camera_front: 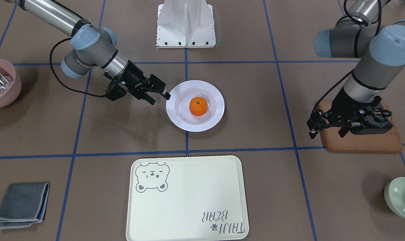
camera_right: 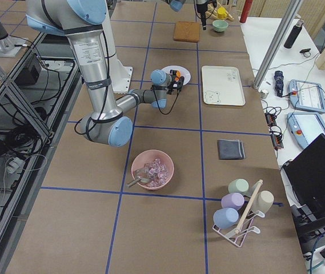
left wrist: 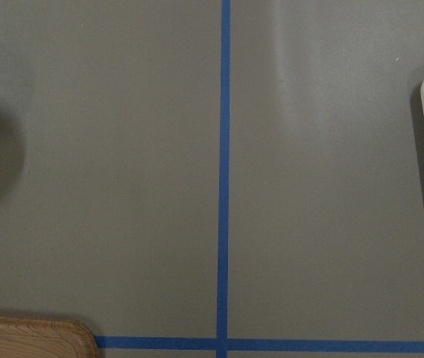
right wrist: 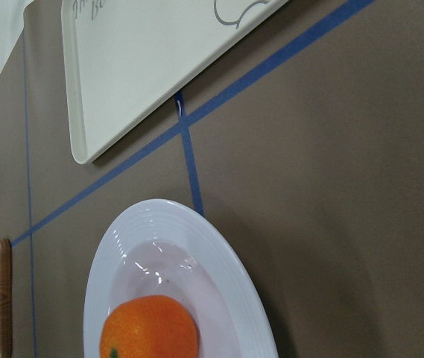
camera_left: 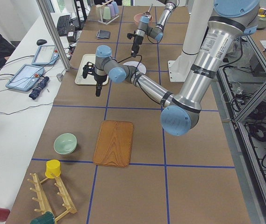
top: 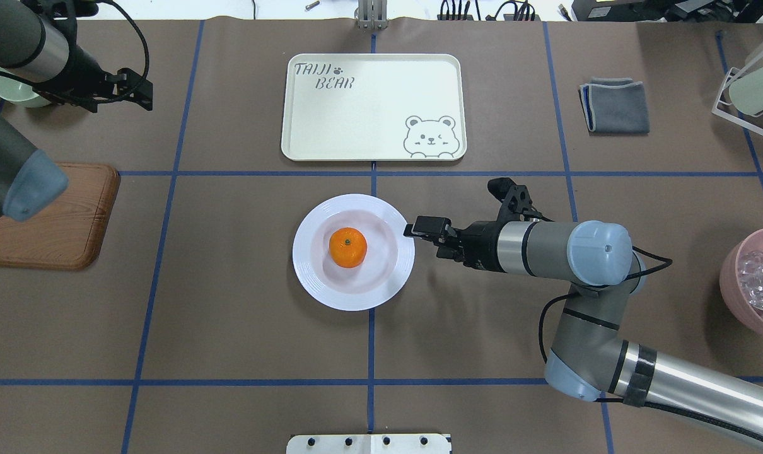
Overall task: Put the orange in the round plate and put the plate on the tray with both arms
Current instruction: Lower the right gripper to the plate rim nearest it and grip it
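Across the table, the front camera shows the small, round, bright-orange orange (camera_front: 198,106) sitting in the middle of the glossy white round plate (camera_front: 175,117). That part looks done. My black right gripper (camera_front: 161,99) is at the plate's rim. Its jaws are wide apart and hold nothing. One reaches the rim, but I cannot tell if it touches. My black left gripper (camera_front: 325,133) hangs over bare table beside the brown wooden board (camera_front: 363,144), well apart from the plate, with its jaws wide and holding nothing. The big pale cream tray with the grey bear face (camera_front: 189,204) lies near the plate with nothing on it.

From overhead, my right jaws point at the rim's side.

My left wrist camera shows only table, blue tape, the tray's edge and a corner of the wooden board. My right wrist camera shows the rim close below.

I think the step now is gripping the plate. I should put one jaw over the rim and one under, then pinch softly. My left gripper should take the far side. Then I lift level, so the orange does not roll.
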Controlling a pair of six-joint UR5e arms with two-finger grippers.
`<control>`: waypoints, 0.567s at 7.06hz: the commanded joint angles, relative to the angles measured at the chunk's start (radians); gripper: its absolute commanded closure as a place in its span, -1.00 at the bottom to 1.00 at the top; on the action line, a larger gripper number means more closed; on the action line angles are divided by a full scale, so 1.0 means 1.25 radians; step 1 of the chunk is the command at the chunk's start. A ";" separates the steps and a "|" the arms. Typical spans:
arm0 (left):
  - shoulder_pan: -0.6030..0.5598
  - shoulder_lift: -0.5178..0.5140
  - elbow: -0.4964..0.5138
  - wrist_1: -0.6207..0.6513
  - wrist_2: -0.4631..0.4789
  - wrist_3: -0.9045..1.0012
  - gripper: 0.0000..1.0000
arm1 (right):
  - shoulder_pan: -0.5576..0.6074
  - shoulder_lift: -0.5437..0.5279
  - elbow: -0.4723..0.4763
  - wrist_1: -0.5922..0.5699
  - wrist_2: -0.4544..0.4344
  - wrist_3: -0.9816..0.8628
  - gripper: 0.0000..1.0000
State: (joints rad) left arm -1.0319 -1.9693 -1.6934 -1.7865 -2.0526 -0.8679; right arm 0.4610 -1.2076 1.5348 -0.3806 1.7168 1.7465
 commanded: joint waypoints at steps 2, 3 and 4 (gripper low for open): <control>-0.002 0.000 0.010 0.000 0.000 0.002 -0.97 | -0.038 0.008 -0.021 0.003 -0.045 0.004 -1.00; -0.002 0.000 0.015 0.000 0.000 0.002 -0.97 | -0.047 0.017 -0.056 0.050 -0.059 0.005 -1.00; -0.002 0.000 0.021 0.000 0.000 0.002 -0.97 | -0.051 0.028 -0.083 0.086 -0.059 0.038 -1.00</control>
State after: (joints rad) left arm -1.0338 -1.9696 -1.6758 -1.7869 -2.0525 -0.8652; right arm 0.4067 -1.1871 1.4712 -0.3257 1.6514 1.7623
